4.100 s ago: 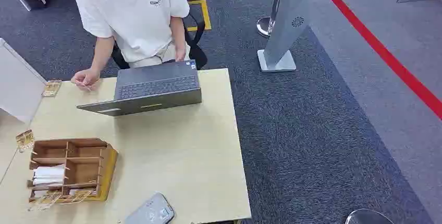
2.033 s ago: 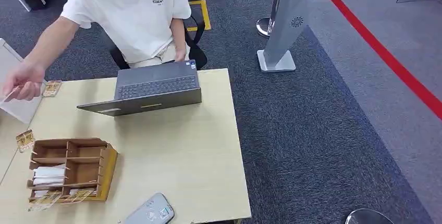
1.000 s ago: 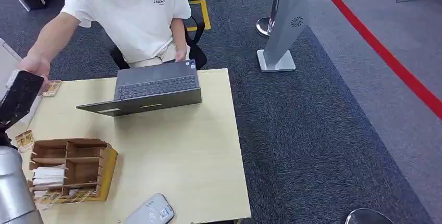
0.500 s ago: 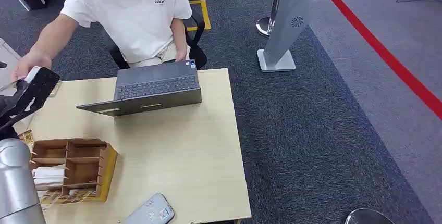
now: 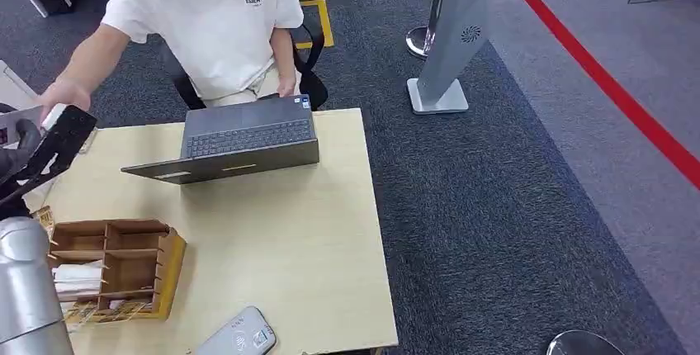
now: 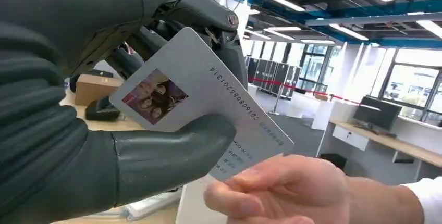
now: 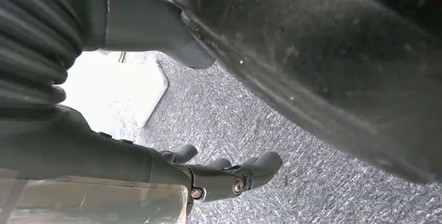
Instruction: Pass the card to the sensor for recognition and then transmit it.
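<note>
Card (image 6: 200,96) pinched between left hand's (image 6: 112,86) thumb and fingers, person's hand (image 6: 284,193) on its far corner.

Office: desk (image 5: 272,231) w/ laptop (image 5: 239,136), carpet floor (image 5: 512,206), monitor (image 6: 376,113) workstations behind.

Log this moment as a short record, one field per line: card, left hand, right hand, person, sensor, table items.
card: grey ID card with a photo and printed numbers, pinched by the left hand
left hand: raised at the table's far left edge, thumb on the card face
right hand: right hand hanging over carpet, holding nothing
person: seated behind the laptop; person's hand touching the card's free end
sensor: grey reader at the table's near edge
table items: wooden organizer
</note>
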Robot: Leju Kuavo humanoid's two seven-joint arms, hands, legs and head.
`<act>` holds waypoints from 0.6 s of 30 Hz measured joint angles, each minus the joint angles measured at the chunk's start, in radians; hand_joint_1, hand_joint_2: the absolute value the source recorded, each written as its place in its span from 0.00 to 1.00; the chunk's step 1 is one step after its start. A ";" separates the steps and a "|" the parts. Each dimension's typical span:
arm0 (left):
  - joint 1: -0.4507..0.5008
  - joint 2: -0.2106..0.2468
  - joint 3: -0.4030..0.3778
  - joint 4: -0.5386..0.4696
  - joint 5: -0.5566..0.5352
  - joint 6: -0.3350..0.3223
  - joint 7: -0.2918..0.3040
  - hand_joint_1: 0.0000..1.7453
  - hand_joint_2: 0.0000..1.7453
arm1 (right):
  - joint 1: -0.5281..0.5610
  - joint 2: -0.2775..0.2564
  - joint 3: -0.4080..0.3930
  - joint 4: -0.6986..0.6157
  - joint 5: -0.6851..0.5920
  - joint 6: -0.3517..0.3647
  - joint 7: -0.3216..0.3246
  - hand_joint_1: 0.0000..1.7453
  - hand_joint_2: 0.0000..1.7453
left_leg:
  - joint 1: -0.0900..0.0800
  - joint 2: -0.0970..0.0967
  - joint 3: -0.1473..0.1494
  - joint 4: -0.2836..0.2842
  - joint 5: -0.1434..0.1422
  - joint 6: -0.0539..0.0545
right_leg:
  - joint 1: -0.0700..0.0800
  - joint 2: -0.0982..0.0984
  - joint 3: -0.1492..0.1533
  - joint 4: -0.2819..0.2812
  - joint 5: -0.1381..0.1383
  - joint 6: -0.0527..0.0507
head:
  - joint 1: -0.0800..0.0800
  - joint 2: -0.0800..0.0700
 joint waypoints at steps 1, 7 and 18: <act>0.001 -0.002 -0.005 0.000 0.007 -0.003 -0.008 1.00 1.00 | 0.000 0.000 0.002 0.000 0.000 0.000 0.000 0.00 1.00 | 0.000 0.000 0.000 0.000 0.000 0.000 | 0.000 0.000 0.000 0.000 0.000 0.000 | 0.000 0.000; 0.091 -0.018 -0.060 -0.103 0.028 0.023 -0.089 1.00 1.00 | 0.002 0.000 0.005 0.002 0.000 0.001 0.010 0.00 1.00 | 0.000 0.000 0.000 0.000 0.000 0.000 | 0.000 0.000 0.000 0.000 0.000 0.000 | 0.000 0.000; 0.539 -0.033 -0.273 -0.542 0.169 0.175 -0.249 1.00 1.00 | 0.018 0.019 -0.006 0.004 0.000 -0.015 0.030 0.00 1.00 | -0.002 0.000 -0.002 0.000 -0.003 0.001 | -0.002 0.000 -0.002 0.000 -0.002 0.001 | 0.000 0.000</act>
